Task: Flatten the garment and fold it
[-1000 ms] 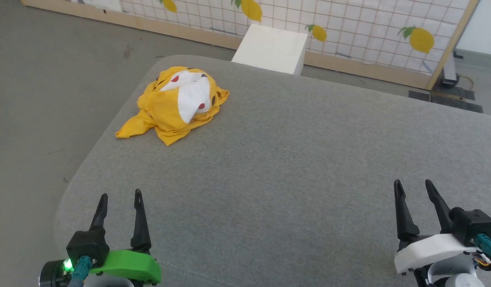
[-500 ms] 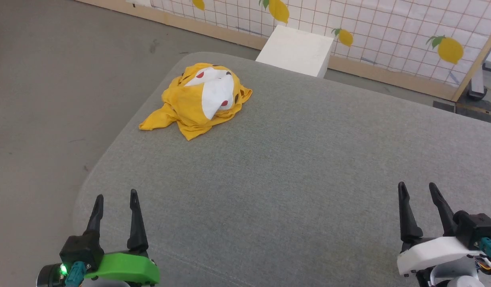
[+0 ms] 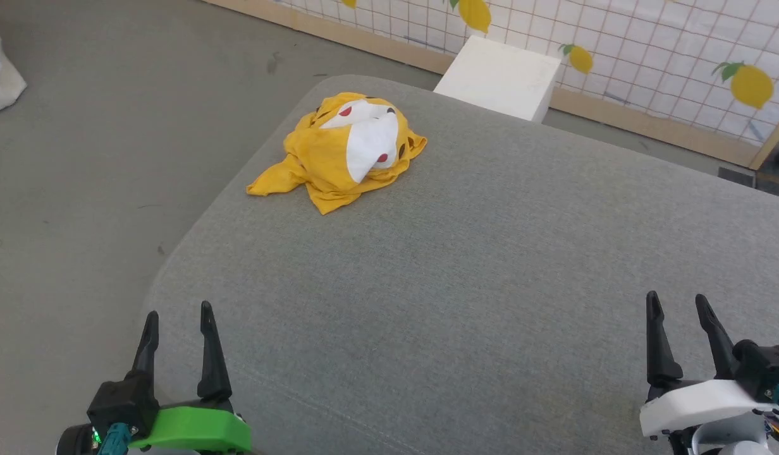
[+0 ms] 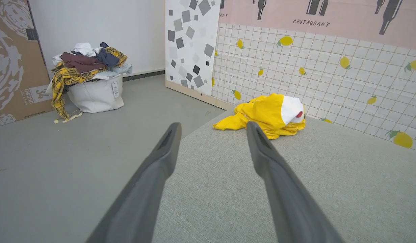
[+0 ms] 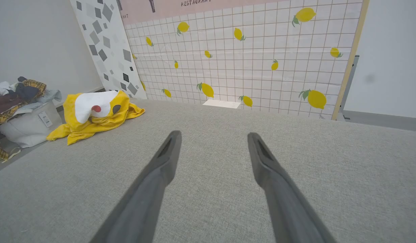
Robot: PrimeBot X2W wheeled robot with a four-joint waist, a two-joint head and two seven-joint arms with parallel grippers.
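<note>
Garment (image 3: 348, 148) crumpled upper left on tabletop (image 3: 490, 284); left claw (image 3: 178, 309) and right claw (image 3: 675, 297) sit parted, empty, seemingly pre-reach.

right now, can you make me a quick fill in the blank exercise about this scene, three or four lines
1. The garment lying crumpled on the grey padded surface is mainly ____ in colour.
2. The left claw and the right claw both stand ____, holding nothing.
3. The garment lies nearer the ____ claw.
4. The tiled panel behind the surface is printed with ____.
Missing words: yellow; open; left; lemons.
</note>
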